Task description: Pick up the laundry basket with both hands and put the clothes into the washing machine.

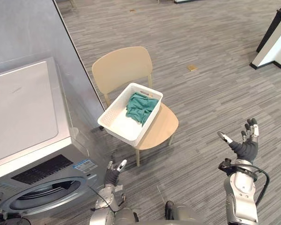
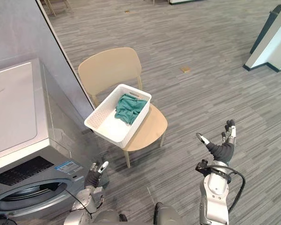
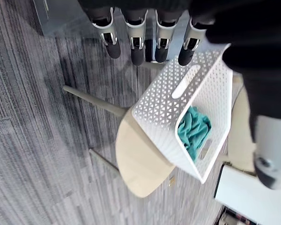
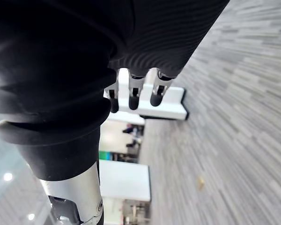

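Left eye view: the white laundry basket (image 1: 121,123) sits on the seat of a pale wooden chair (image 1: 124,68), well ahead of both arms, with green clothes (image 1: 141,107) bunched at its far end. Its long axis runs on a diagonal, from the near end by the washing machine (image 1: 23,108) out to the far right. The left robot hand (image 1: 113,172) hangs low, just short of that near end and clearly the closer of the two. The right robot hand (image 1: 243,143) is raised well off to the right over bare floor (image 1: 215,70), fingers spread apart and empty. Right eye view: the same layout, with the machine's round front low at the left; I cannot tell whether its door is open. Left wrist view: straight fingers (image 3: 137,44) point past the basket's perforated wall and slot handle, touching nothing. Right wrist view: relaxed fingers (image 4: 132,96) show against distant floor, holding nothing. To my eye, the right arm has to swing in much further than the left before both can take the basket's ends.
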Robot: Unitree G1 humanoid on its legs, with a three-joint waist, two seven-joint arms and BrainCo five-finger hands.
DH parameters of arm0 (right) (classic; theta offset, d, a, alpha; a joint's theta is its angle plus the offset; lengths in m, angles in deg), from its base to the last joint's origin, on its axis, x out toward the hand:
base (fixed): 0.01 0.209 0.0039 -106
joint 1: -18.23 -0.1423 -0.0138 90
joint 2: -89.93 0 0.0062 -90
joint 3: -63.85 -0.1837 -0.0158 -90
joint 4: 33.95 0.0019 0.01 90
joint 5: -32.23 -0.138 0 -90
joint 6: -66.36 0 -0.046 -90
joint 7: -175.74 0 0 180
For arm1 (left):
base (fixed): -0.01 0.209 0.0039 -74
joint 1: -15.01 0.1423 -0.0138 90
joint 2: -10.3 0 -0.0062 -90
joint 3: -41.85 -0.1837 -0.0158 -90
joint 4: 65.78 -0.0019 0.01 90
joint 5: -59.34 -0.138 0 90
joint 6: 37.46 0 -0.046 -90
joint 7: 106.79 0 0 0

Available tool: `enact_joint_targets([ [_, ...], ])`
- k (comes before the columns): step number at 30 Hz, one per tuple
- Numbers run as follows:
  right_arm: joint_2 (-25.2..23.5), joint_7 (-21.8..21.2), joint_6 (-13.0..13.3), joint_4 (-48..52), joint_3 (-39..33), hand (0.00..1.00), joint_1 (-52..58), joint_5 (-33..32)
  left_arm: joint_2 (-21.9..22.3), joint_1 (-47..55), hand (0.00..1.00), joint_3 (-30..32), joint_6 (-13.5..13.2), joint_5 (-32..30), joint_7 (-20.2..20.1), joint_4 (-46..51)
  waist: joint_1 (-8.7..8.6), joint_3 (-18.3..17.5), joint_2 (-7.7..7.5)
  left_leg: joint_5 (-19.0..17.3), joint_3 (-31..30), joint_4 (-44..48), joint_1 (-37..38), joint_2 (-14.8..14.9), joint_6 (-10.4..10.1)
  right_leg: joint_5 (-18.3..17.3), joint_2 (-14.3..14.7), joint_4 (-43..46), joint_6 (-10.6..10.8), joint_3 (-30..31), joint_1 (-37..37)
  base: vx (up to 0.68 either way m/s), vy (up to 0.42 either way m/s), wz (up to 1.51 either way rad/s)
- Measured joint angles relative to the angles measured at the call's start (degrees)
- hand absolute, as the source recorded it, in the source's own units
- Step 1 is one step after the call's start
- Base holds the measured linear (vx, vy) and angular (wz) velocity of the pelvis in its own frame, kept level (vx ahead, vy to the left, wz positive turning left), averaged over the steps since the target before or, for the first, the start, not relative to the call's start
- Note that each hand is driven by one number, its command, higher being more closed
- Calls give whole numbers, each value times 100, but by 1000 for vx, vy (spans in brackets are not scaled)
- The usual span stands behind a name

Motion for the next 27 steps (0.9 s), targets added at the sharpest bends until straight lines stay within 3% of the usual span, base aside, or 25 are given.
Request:
enact_joint_targets([
  [1, 5, 5, 8, 2, -17, 0, 2, 22, -37, -7, 0, -35, 20, -79, -59, 1, -26, 9, 15, -1, -37, -17, -7, 4, 1, -107, -48, 191, -106, 26, -70, -15, -28, 23],
  [2, 9, -11, 1, 1, -63, 0, 1, 45, -60, -25, 0, -29, 47, -138, -97, 1, -40, -38, -83, -1, -79, -8, -24, -12, 1, -230, -219, 329, -246, 68, -138, -13, -44, 23],
  [4, 23, -34, -14, -1, -210, 0, 8, 167, -69, -42, 0, -9, 53, -135, -91, 0, -23, -23, -11, 7, -235, -6, -76, -2, -19, -242, -475, 193, -261, 181, -116, 1, -96, 31],
  [5, 124, -45, -67, -1, -305, 0, 6, 442, -71, -88, 0, -9, 52, -133, -94, -1, -25, -71, -77, 13, -407, 15, -170, 23, -99, -231, -634, -89, -247, 380, -79, 45, -241, 60],
  [6, 339, -100, -170, -16, -366, 0, -2, 846, -94, -120, 0, -14, 49, -133, -97, -10, 3, -73, -85, 21, -599, 63, -264, 78, -284, -129, -729, -614, -111, 620, 1, 64, -257, 55],
  [7, 383, -122, -192, -18, -367, 0, -1, 931, -103, -116, 0, -15, 48, -133, -98, -17, 5, -79, -99, 21, -637, 74, -279, 85, -324, -79, -747, -731, -65, 655, 36, 104, -322, 61],
  [8, 504, -189, -227, -54, -370, 0, -1, 1168, -177, -102, 0, -13, 48, -134, -100, -62, 0, -112, -200, 9, -810, 100, -306, 78, -478, 110, -830, -1101, 220, 791, 229, 90, -273, 70],
  [9, 703, -224, -231, -252, -367, 0, -58, 1299, -161, -149, 0, -6, 51, -134, -103, -237, -11, -121, -122, 63, -1119, 48, -324, 144, -642, 72, -757, -1109, 680, 602, 358, 94, -277, 78],
  [10, 827, -264, -258, -366, -357, 0, -69, 1334, -134, -132, 0, -7, 54, -135, -104, -261, -11, -158, -66, 136, -1265, -62, -324, 218, -758, 61, -672, -1129, 617, 483, 392, 99, -336, 76],
  [12, 1162, -439, -294, -540, -339, 0, -71, 1520, 39, -105, 0, -46, 46, -134, -115, -256, 8, -214, 9, 626, -1659, -727, -331, 317, -908, -45, -533, -1089, 423, 36, 401, 100, -380, 83],
  [14, 1246, -494, -295, -590, -396, 0, -48, 1560, 138, -113, 0, -102, 46, -133, -122, -257, -25, -214, 17, 1024, -1736, -1058, -413, 397, -880, -76, -545, -1117, 305, -423, 484, 58, -267, 116],
  [17, 1301, -572, -296, -755, -559, 0, 0, 1561, 167, -100, 0, -268, 43, -186, -248, -242, -87, -194, -34, 1477, -1009, -1263, -421, 515, -606, -94, -620, -1178, 250, -1041, 809, 30, -157, 115],
  [18, 1313, -572, -295, -755, -581, 0, -19, 1563, 169, -95, 0, -273, 43, -240, -265, -237, -68, -175, -64, 1541, -893, -1312, -411, 531, -650, -93, -619, -1199, 250, -1078, 851, 9, -64, 68],
  [21, 1399, -515, -246, -807, -581, 0, -202, 1772, 125, 85, 0, -286, -4, -276, -352, -235, 74, -194, -38, 1673, -856, -1588, -441, 440, -790, -90, -655, -1438, 233, -1150, 886, -26, 9, 27],
  [24, 1573, -469, -234, -1088, -540, 0, -333, 1914, -15, 212, 0, -385, -23, -275, -407, -238, 114, -187, -84, 1976, -921, -2009, -556, 214, -762, 89, -762, -1768, 256, -1304, 849, -74, 75, 33],
  [27, 2038, -430, -186, -1466, -313, 0, -731, 2496, -176, 266, 0, -392, -74, -306, -516, -237, 169, -200, -109, 2327, -904, -2504, -812, 35, -663, 387, -853, -2082, 332, -1327, 535, -85, 115, 14],
])
